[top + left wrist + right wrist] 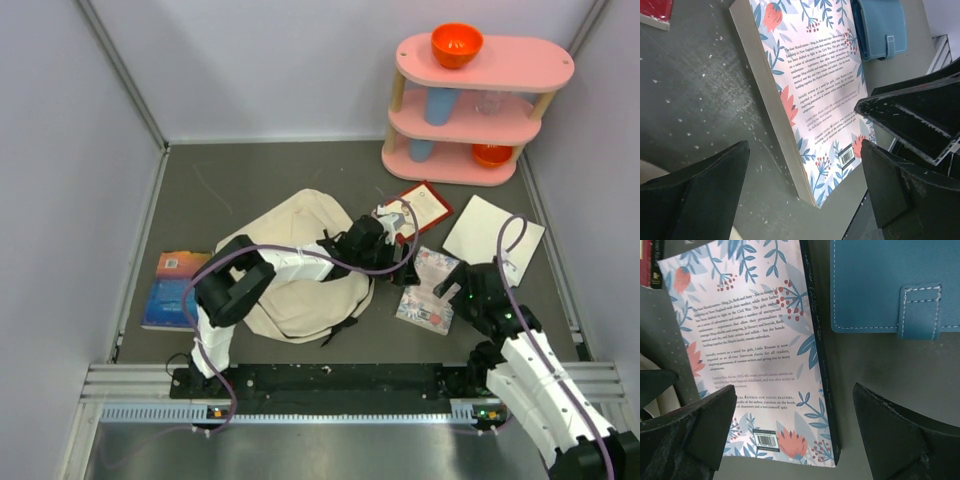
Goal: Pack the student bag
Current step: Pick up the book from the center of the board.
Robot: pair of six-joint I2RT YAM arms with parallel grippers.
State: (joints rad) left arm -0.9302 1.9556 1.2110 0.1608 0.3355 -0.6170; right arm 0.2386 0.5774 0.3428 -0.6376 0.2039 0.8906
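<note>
On the bench (250, 180), a floral book (425, 300) lies near the bag (295, 220). Both arms' jaws hang spread above it, empty.

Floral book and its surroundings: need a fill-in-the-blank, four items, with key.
1. The floral book lies with its ____ cover up, barcode showing.
2. The case beside it is ____ in colour.
3. The left gripper and the right gripper both have their jaws ____.
4. The orange bowl sits on the ____ tier of the pink shelf.
Missing words: back; blue; open; top.
</note>
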